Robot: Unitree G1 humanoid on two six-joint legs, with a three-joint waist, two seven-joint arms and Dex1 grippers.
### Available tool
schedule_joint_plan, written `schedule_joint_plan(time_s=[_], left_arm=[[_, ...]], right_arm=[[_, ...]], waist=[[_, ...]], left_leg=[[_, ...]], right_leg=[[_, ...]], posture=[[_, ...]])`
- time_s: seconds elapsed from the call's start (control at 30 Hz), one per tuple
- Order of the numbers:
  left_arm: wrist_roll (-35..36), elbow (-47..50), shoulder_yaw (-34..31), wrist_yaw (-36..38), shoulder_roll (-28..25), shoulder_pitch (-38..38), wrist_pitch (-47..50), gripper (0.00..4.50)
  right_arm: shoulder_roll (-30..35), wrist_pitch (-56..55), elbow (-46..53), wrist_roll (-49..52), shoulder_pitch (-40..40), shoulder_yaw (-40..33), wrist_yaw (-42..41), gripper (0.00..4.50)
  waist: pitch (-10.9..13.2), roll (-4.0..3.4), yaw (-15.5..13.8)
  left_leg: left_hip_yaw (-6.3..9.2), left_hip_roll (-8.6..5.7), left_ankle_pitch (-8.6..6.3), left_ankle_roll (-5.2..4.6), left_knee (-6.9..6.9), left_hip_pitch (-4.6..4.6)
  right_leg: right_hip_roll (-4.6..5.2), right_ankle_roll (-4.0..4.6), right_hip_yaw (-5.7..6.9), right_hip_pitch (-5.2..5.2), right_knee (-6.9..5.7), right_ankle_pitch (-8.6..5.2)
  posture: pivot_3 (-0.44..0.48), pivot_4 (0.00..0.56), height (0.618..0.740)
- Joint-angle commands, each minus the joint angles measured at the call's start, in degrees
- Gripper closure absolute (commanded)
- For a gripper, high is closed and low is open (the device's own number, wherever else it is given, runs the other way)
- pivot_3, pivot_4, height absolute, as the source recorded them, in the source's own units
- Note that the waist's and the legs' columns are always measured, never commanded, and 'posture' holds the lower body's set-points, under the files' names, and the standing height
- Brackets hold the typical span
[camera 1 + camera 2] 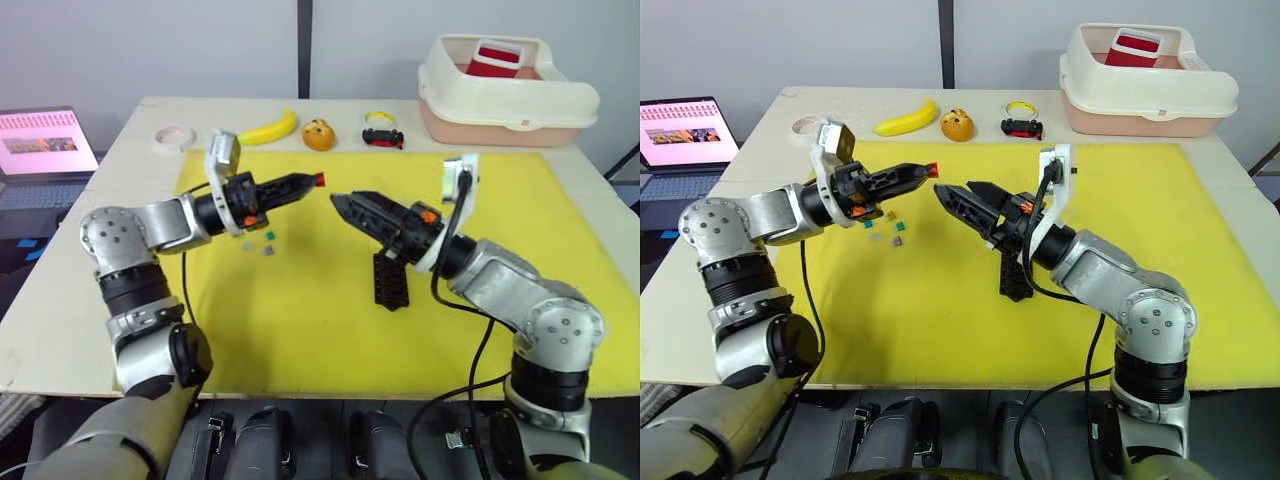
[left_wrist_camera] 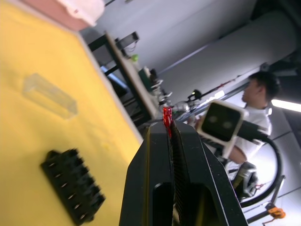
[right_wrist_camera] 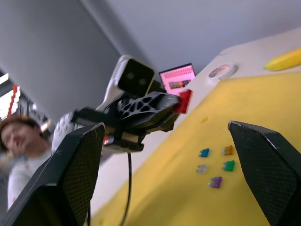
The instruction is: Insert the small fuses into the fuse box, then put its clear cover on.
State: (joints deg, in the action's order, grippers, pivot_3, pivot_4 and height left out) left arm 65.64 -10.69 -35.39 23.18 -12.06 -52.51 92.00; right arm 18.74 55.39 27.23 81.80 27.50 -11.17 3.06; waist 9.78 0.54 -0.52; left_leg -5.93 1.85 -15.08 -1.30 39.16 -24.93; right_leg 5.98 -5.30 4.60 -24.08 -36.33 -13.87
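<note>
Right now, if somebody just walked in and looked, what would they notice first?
Probably the two black grippers raised over the big yellow mat, almost tip to tip. The left gripper pinches a tiny red plastic fuse, while the right gripper faces it with fingers open. Below the right arm lies the black ribbed fuse box, and a few small coloured fuses lie on the mat under the left arm.

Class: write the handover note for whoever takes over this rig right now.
Left claw: shut on the red fuse, held in the air.
Right claw: open, empty, facing the left claw.
Fuse box: on the yellow mat, slots look empty.
Other fuses: five loose on the mat.
Clear cover: on the mat, off the box.
Done: nothing inserted.
Left: all fuses, then the cover.
</note>
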Motion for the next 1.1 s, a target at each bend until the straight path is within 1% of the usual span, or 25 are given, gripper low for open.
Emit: schedule_joint_plan(time_s=[0.03, 0.13, 0.17, 0.2, 0.33, 0.5, 0.67, 1.0, 1.1], left_arm=[[3.87, 2.17, -1.29, -3.84, 2.74, -1.32, -0.34, 4.44], [5.01, 2.54, -0.84, -6.27, 4.24, -0.80, -1.49, 4.44], [5.24, 2.54, -0.57, -6.91, 4.77, -0.60, -2.16, 4.50], [5.55, 2.40, -0.40, -7.55, 5.28, -0.48, -2.85, 4.50], [6.76, 2.40, 0.59, -8.87, 6.02, 0.26, -4.58, 4.50], [8.45, 1.61, 1.74, -9.49, 5.23, 1.45, -5.51, 4.50], [10.34, 1.12, 2.81, -10.97, 5.83, 1.43, -6.83, 4.50], [15.71, 1.48, 5.68, -14.75, 6.09, 2.77, -9.59, 4.50], [16.87, 1.87, 7.02, -15.79, 5.52, 3.42, -10.24, 4.50]], right_arm=[[-1.79, -2.94, -0.90, 1.91, 0.32, 0.40, 4.59, 0.00], [-2.66, -4.73, -2.04, 2.48, 0.60, 0.44, 5.88, 0.00], [-2.83, -5.28, -2.41, 2.52, 0.81, 0.44, 5.88, 0.59], [-2.92, -5.74, -2.82, 2.48, 0.95, 0.48, 5.88, 0.88], [-2.88, -7.12, -3.34, 3.45, 1.02, 0.74, 6.07, 2.87], [-3.55, -9.28, -3.44, 6.90, 0.62, 0.26, 7.71, 2.87], [-3.03, -10.05, -3.41, 8.80, 0.62, 0.86, 8.19, 2.87], [-1.51, -10.35, -3.25, 9.27, 0.21, 1.92, 7.11, 2.87], [-1.40, -10.53, -2.67, 9.93, 0.32, 1.99, 7.34, 3.68]], waist=[[0.00, 0.00, -0.08], [0.00, 0.00, -0.05], [0.00, 0.00, -0.01], [0.00, 0.00, 0.00], [0.00, 0.00, 0.03], [0.00, 0.00, 0.02], [0.00, 0.00, -0.07], [0.00, 0.00, -0.04], [0.00, 0.00, -0.04]], left_leg=[[0.00, 0.00, 0.00, 0.00, 0.00, 0.00], [0.00, -0.01, 0.00, -0.01, 0.01, 0.00], [0.00, -0.01, -0.01, -0.01, 0.01, 0.00], [-0.01, -0.01, -0.01, -0.01, 0.00, 0.00], [0.00, 0.00, -0.01, -0.01, 0.00, 0.00], [0.00, 0.00, -0.01, -0.01, 0.00, 0.00], [0.00, 0.00, -0.01, -0.02, 0.00, -0.01], [0.01, 0.01, -0.01, -0.02, 0.00, -0.01], [0.01, 0.01, -0.02, -0.03, 0.00, -0.01]], right_leg=[[0.00, 0.00, 0.00, 0.00, 0.00, 0.00], [-0.01, 0.00, 0.00, 0.01, 0.00, 0.00], [-0.01, 0.00, 0.00, 0.01, 0.00, 0.00], [-0.01, 0.00, 0.00, 0.00, 0.01, 0.00], [-0.04, 0.00, -0.01, 0.00, 0.01, 0.00], [-0.05, 0.00, -0.01, 0.00, 0.01, 0.00], [-0.04, 0.00, -0.01, 0.00, 0.02, 0.00], [-0.04, 0.00, -0.01, 0.00, 0.02, 0.00], [-0.04, 0.00, -0.01, 0.00, 0.03, 0.00]], posture=[[0.000, 0.150, 0.740], [0.000, 0.150, 0.740], [0.000, 0.150, 0.740], [0.000, 0.150, 0.740], [0.000, 0.150, 0.740], [0.000, 0.150, 0.740], [0.000, 0.150, 0.740], [0.000, 0.150, 0.740], [0.000, 0.150, 0.740]])
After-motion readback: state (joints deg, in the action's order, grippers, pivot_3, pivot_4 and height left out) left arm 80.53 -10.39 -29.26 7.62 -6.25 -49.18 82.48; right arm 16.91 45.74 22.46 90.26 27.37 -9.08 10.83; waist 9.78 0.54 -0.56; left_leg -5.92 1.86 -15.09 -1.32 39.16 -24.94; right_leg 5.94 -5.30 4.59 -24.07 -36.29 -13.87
